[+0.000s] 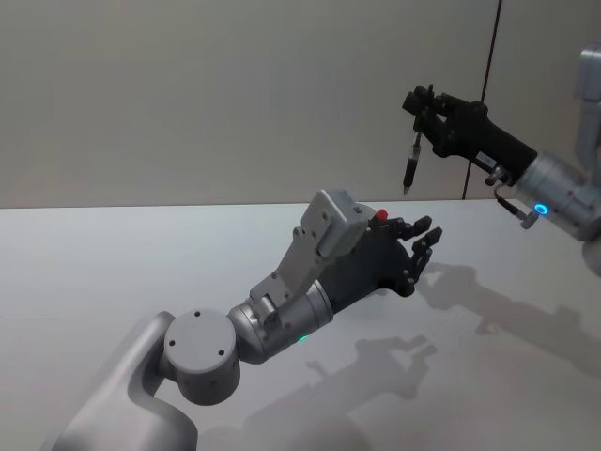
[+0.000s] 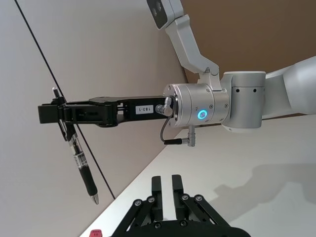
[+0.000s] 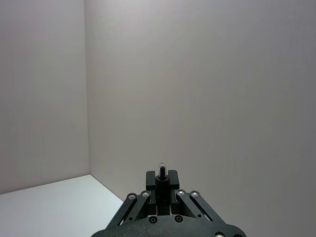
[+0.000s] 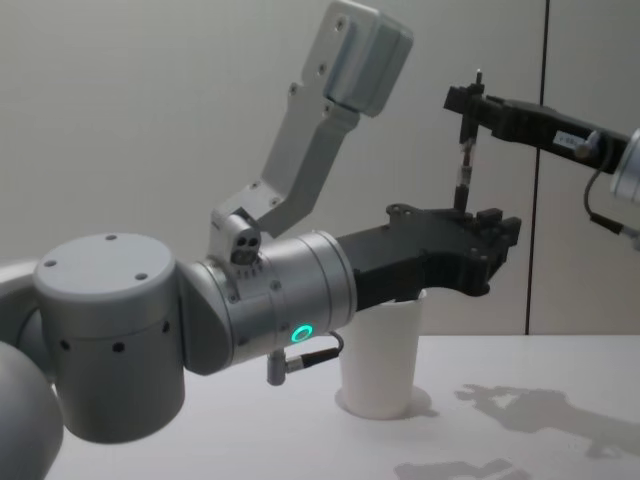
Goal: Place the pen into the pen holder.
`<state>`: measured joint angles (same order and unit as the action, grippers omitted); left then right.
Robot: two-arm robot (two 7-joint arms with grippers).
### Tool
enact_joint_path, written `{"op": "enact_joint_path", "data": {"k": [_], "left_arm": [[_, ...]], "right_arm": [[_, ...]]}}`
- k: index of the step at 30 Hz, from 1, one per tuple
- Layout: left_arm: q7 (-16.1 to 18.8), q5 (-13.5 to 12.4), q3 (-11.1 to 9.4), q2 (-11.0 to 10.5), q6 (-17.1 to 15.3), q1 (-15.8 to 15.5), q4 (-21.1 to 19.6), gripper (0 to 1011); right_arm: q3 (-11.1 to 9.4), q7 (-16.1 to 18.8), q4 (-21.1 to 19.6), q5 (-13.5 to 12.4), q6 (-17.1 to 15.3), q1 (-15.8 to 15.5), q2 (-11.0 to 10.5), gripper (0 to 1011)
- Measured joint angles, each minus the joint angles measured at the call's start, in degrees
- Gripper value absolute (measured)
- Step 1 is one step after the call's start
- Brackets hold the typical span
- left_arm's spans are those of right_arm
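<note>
1. Nearest, left gripper [image 1: 424, 246]: raised above the white table [image 1: 113, 254], fingers [image 2: 177, 185] almost together, nothing held.
2. Behind the left arm in the chest view, pen holder [image 4: 382, 352]: white paper cup, upright on the table, rim hidden by the arm.
3. Farther and higher, right gripper [image 1: 420, 105]: clamped on the upper part of the pen [image 1: 410, 163].
4. Pen: near vertical, tip down, well above the table, in front of the grey wall [image 1: 188, 85].

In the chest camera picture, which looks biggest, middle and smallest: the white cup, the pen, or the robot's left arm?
1. Left arm: by far the largest, because it is nearest the camera.
2. Pen holder, the white cup, partly hidden behind that arm.
3. Pen, thin, held in the right gripper.
</note>
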<state>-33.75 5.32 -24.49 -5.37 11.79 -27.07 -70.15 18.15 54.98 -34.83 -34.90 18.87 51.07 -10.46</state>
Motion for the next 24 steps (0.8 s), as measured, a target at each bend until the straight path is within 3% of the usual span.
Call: {"op": "enact_joint_path", "data": {"k": [24], "left_arm": [[0.0, 0.0, 0.0, 0.0, 0.0, 0.0, 0.0, 131]], "right_arm": [[1.4, 3.6, 8.9, -1.7, 1.2, 4.1, 2.7, 133]]}}
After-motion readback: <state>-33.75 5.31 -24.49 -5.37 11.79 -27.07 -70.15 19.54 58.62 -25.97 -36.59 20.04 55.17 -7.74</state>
